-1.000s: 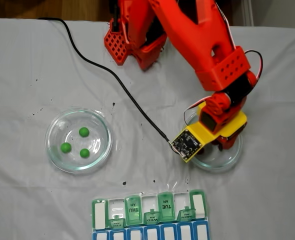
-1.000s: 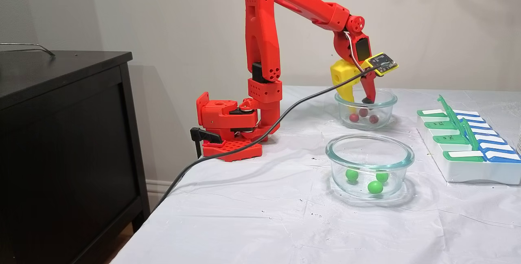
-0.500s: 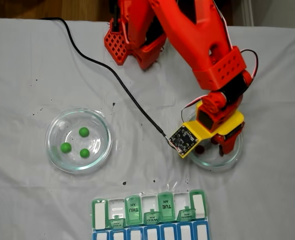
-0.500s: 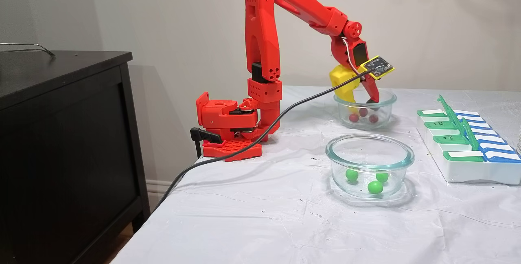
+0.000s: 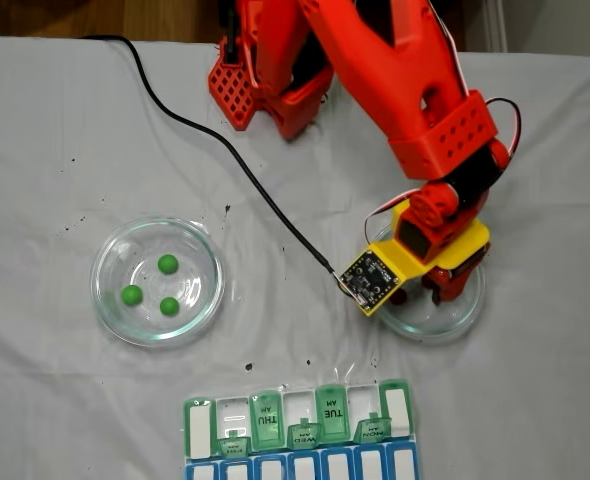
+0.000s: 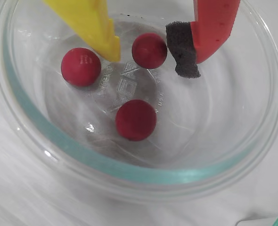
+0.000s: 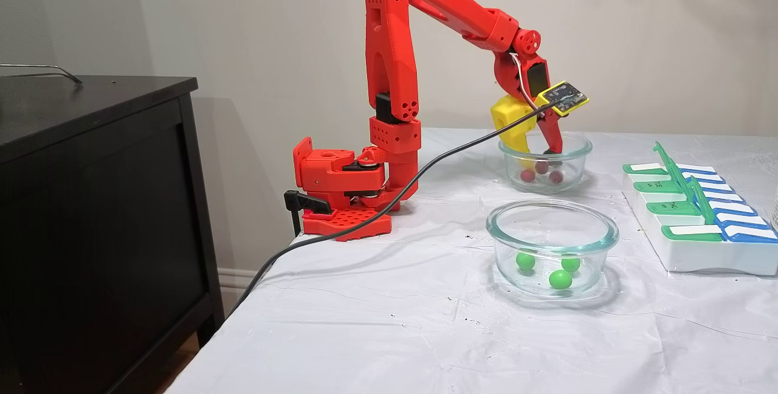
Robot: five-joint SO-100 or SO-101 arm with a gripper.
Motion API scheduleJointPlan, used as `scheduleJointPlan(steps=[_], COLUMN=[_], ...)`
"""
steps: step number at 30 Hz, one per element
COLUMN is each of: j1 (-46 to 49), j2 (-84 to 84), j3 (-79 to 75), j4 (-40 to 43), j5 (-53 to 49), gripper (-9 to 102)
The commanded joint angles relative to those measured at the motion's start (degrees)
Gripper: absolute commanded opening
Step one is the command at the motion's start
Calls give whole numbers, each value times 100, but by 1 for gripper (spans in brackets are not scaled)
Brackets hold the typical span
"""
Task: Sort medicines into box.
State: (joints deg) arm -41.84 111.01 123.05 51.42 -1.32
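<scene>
Your fingers [image 6: 151, 52] hang spread apart inside the glass dish [image 6: 143, 181] that holds the three dark red balls, and they grip nothing. In the wrist view the yellow finger [image 6: 94, 26] comes down from the top left with its tip between two of the balls, while the red finger [image 6: 214, 28] with its dark foam pad [image 6: 183, 49] stands at the top right. One red ball [image 6: 149, 50] sits between the two fingers, just beside the foam pad; I cannot tell whether it touches it. A second red ball [image 6: 81, 66] lies outside the yellow finger to the left, and the third red ball [image 6: 135, 119] rests lower in that view, near the dish's middle. In the side fixed view your arm [image 7: 462, 11] arches over from its base and dips into this far dish [image 7: 545, 163] on the tabletop [image 7: 395, 321]. The three green balls [image 7: 549, 267] lie in the nearer glass dish [image 7: 552, 224], well apart from the fingers. The pill box [image 5: 300, 425] sits at the bottom edge of the top-down fixed view, below both dishes, with some of its green lids standing up and white compartments showing between them. A black cable [image 5: 225, 150] runs across the cloth to the small board on the wrist.
</scene>
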Motion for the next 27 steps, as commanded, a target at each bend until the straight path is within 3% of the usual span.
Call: scheduleJointPlan(steps=[1, 27], j1=[-185, -352], j2=[396, 114], j3=[-378, -352], j4=[211, 149], j5=[35, 211], gripper=[21, 16])
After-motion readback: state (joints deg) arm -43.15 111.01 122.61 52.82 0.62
